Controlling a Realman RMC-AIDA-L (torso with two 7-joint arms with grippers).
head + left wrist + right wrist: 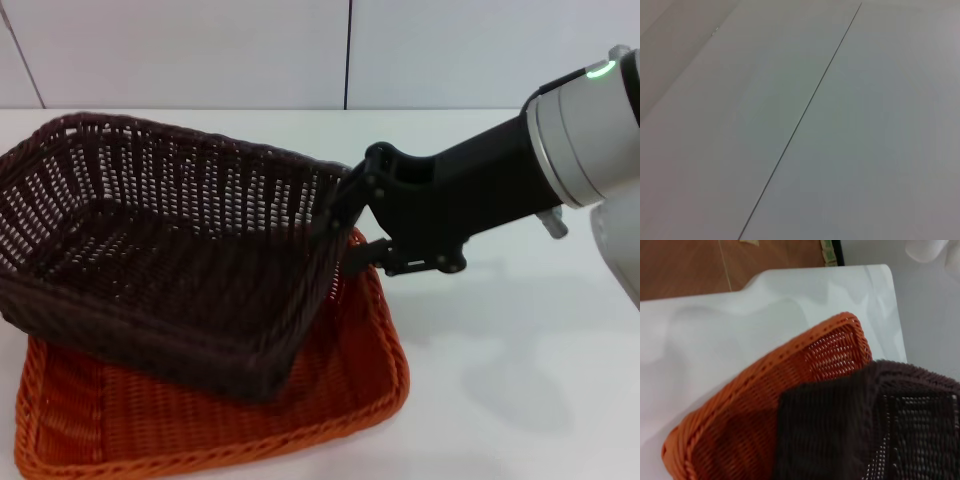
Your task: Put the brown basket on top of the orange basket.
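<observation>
Head view: my right gripper clamps the brown basket by its rim, tilted over the orange basket; left gripper's fingers unseen

Brown basket: dark, near-black rectangular wickerwork, openwork sloping sides, braided rim; fills left and centre of the head view, tilted, right end raised, lower left end jutting out past the orange basket's left rim. Orange basket: bright orange, same weave and shape, lying flat at lower left beneath the brown one.
</observation>
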